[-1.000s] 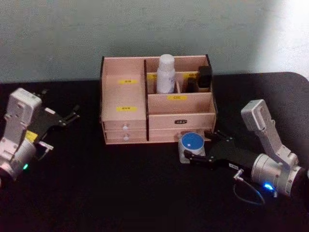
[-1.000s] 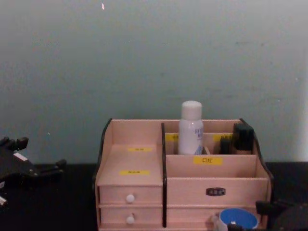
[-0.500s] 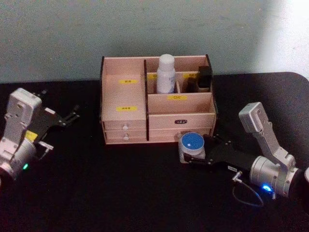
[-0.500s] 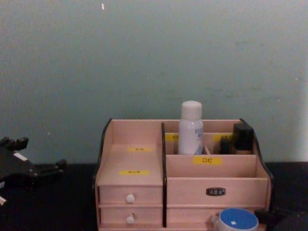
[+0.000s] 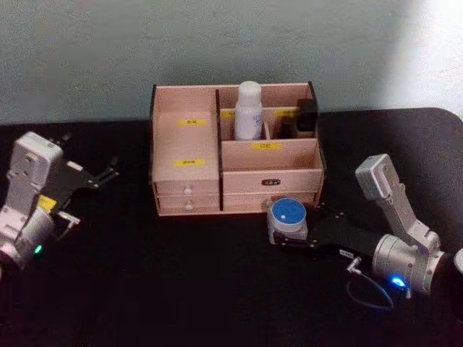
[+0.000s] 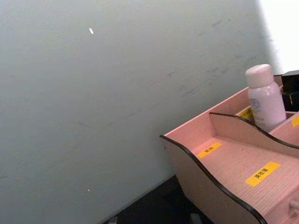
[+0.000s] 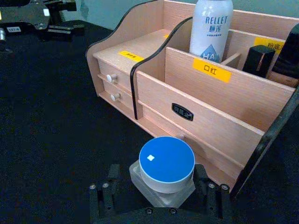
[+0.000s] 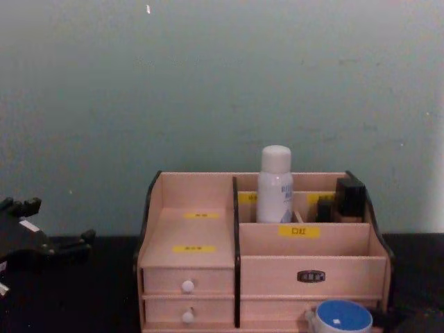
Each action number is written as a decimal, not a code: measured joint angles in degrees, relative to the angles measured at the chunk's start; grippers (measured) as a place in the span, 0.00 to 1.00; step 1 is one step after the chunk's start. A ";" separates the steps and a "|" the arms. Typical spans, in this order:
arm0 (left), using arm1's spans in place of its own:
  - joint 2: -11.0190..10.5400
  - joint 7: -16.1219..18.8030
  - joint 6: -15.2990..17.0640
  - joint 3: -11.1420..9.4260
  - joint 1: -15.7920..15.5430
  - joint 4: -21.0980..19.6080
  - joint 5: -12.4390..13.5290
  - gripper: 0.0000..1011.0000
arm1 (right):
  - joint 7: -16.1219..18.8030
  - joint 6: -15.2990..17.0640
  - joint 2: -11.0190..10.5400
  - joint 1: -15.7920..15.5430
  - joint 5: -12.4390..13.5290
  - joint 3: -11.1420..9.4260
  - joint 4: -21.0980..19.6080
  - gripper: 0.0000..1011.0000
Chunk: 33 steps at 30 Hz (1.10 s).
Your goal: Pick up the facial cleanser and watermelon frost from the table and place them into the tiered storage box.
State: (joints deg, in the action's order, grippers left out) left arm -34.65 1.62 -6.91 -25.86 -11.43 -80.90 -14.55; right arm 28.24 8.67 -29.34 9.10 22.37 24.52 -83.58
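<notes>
Surroundings: a black table (image 5: 181,282) is backed by a pale grey-green wall (image 5: 87,50). A wooden organizer (image 5: 187,148) is set at the far middle of the table, its front facing the robot. A thin blue cable (image 5: 370,293) is looped on the table at the near right, beside the right arm.

Obstructions: the lower front panel of the organizer stands just behind the jar (image 5: 287,215). The right side panel, with its dark edge, rises just right of the jar in the right wrist view.

Jar: it is seated upright on the table, at the near right foot of the organizer, blue lid up. It is enclosed by the right gripper (image 7: 159,179), one jaw at each side, close against the clear body. Whether the jaws press on it cannot be told.

Left gripper (image 5: 108,170): it is held at the far left, well apart from the organizer, jaws spread and nothing between them.

Organizer contents: the white bottle (image 5: 248,110) is stood upright in a far compartment, just right of the tall dark divider. A small dark bottle (image 5: 307,116) is lodged in the far right compartment. The stepped left section and the middle front tray are marked with yellow labels. Two small drawers (image 5: 187,198) with white knobs are noted low on the left, both pushed in.
</notes>
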 joint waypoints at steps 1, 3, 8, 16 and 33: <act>0.00 0.00 0.00 0.00 0.00 0.00 0.00 0.99 | 0.10 -0.06 0.00 0.11 0.04 0.06 0.11 0.99; 0.00 0.00 0.00 0.00 0.00 0.00 0.00 0.99 | 0.20 -0.15 0.01 0.23 0.06 0.12 0.23 0.99; 0.00 0.00 0.00 0.00 0.00 0.00 0.00 0.99 | 0.36 -0.45 0.08 0.70 0.06 0.31 0.73 0.99; 0.00 0.00 0.00 0.00 0.00 0.00 0.00 0.99 | 0.65 -0.67 0.29 1.38 0.07 0.56 1.60 0.99; 0.00 0.00 0.00 0.00 0.00 0.00 0.00 0.99 | 1.32 -1.02 1.18 3.26 0.02 1.36 3.85 0.99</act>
State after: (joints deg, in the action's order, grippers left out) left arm -34.65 1.62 -6.91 -25.86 -11.43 -80.90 -14.55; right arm 29.56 7.65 -28.16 12.36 22.39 25.88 -79.73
